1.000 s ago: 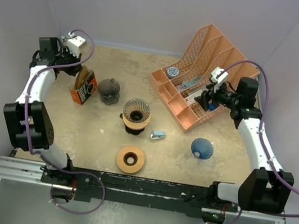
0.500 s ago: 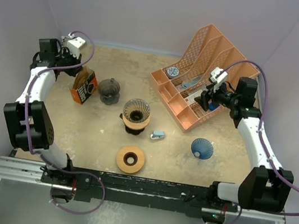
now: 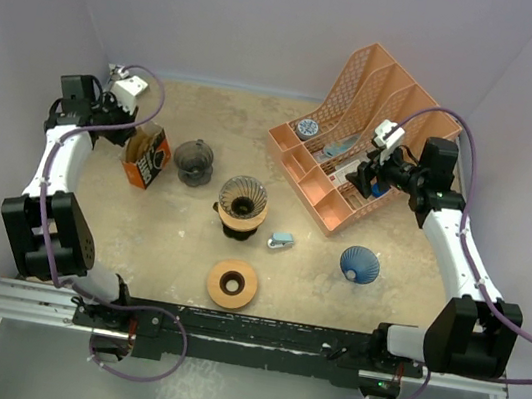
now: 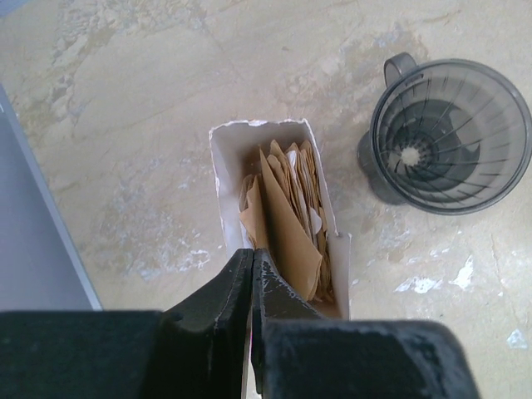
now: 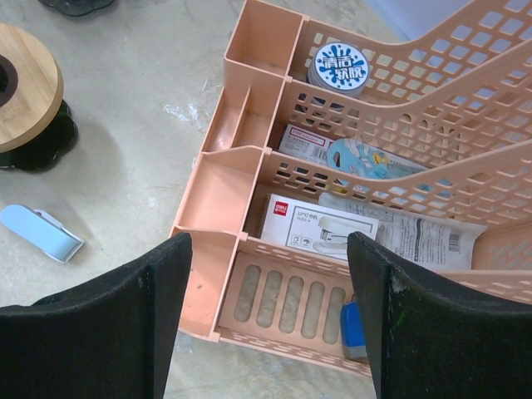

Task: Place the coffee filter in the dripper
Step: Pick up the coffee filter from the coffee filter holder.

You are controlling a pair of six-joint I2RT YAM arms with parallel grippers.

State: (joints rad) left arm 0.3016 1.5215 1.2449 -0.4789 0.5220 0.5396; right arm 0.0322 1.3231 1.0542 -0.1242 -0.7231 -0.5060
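An orange filter box stands at the left of the table, its white inside open to the left wrist view. Several brown paper coffee filters stand in it, one higher than the rest. My left gripper is shut just above the box's near end, beside that tall filter; I cannot tell whether paper is pinched. It also shows in the top view. A grey dripper stands right of the box. My right gripper is open and empty above the organizer.
A dark dripper on a wooden stand sits mid-table, a wooden ring in front of it. A blue dripper and a small blue-white clip lie to the right. A peach desk organizer holds boxes at the back right.
My left arm has drawn back to the left and the filter box stands much as before under it. The right arm has not moved.
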